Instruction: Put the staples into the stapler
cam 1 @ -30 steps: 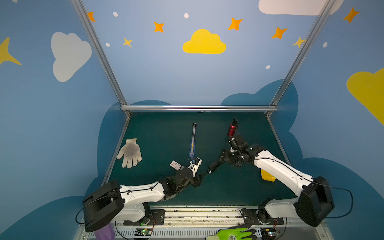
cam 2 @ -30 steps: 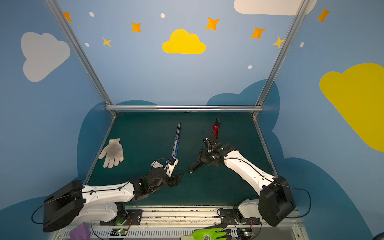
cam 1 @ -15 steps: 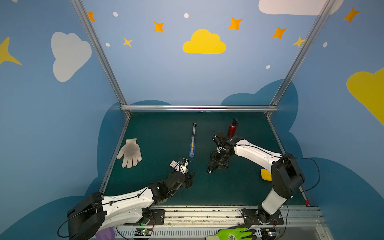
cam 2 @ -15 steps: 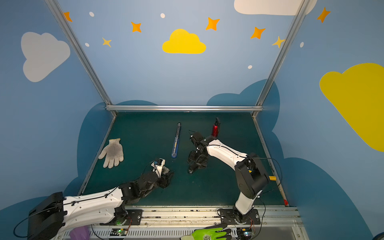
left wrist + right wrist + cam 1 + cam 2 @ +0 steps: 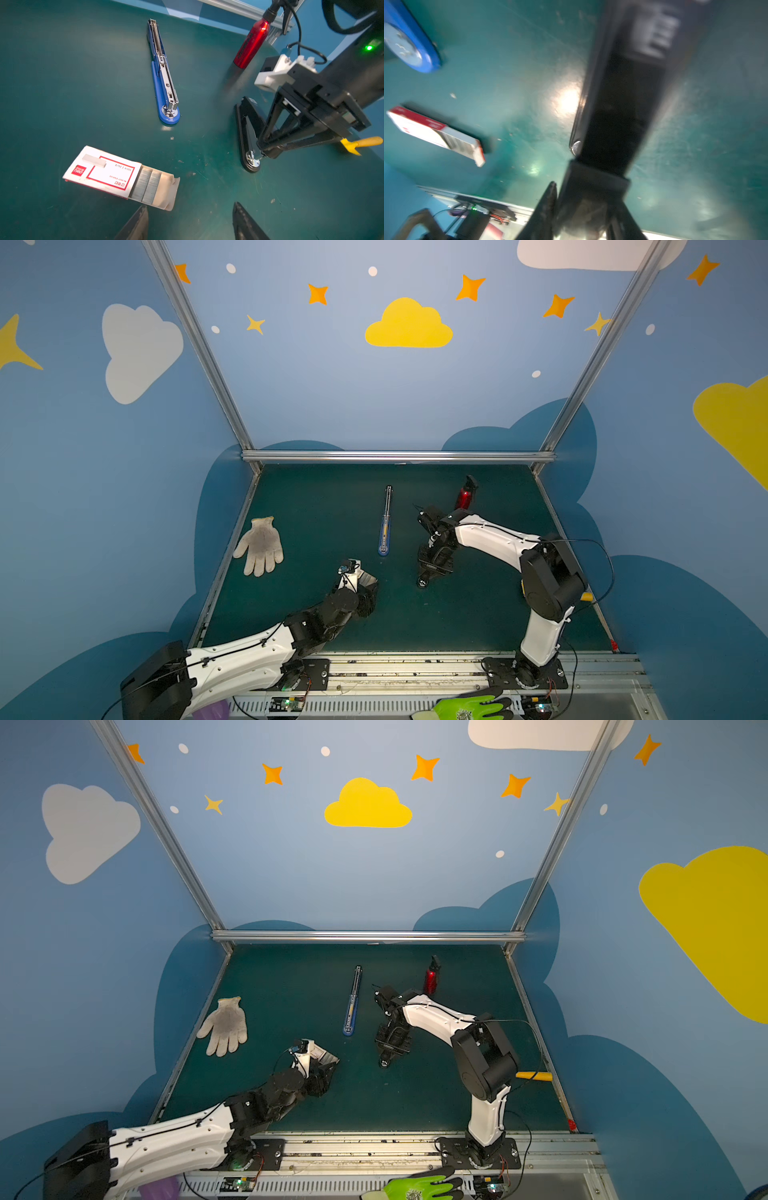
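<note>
1. left claw, seen from the left wrist, is released, its fingers spread over bare bench. the staples lie just beside one finger, tray part way out, staple rows showing. right claw is clenched on the black stapler, which is closed, near the flat-opened blue stapler.
2. right wrist view, blurred: the black stapler runs out from between the claw's fingers.
3. in both top views the staples sit at the left claw's tip, on the bench's front half, left of the black stapler.
</note>
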Available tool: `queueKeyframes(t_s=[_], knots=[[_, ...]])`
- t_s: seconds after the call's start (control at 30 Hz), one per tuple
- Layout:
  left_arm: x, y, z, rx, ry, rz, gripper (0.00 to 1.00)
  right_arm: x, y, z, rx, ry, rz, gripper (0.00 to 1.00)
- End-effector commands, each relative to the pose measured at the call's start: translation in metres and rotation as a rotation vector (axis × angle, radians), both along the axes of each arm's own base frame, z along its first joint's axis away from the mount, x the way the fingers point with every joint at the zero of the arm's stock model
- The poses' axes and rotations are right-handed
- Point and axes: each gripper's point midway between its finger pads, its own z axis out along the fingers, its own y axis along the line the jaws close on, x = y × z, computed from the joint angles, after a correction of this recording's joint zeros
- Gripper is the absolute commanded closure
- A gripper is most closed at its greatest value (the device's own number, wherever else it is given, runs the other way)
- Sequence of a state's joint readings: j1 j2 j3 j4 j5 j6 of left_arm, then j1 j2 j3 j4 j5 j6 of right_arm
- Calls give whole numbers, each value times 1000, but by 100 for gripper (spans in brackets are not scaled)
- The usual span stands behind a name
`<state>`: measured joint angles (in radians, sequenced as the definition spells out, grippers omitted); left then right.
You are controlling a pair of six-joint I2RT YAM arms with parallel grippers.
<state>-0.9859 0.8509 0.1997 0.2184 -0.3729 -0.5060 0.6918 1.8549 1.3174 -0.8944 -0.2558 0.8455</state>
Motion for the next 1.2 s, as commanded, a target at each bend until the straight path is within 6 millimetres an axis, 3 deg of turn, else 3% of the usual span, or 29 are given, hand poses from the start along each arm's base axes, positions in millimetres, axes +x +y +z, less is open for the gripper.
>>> queueKeyframes(t_s=[0.0,0.2,0.4,0.73,0.9,1.17], knots=[[2,7,-2,1,4,29,36,-9,-25,-6,-133,26,102,69],[3,4,0,-14,18,22,37,-8,-41,-9,-252,54,226,79],[5,-3,0,-4,41,6,37,-9,-39,-24,-261,67,247,83],[7,-9,2,5,55,-8,37,-3,-29,-23,-222,55,259,83],[8,-7,5,-2,50,-5,37,21,-27,5,-218,-29,274,83],[8,-4,13,0,47,4,37,85,-19,32,-228,-168,261,84]])
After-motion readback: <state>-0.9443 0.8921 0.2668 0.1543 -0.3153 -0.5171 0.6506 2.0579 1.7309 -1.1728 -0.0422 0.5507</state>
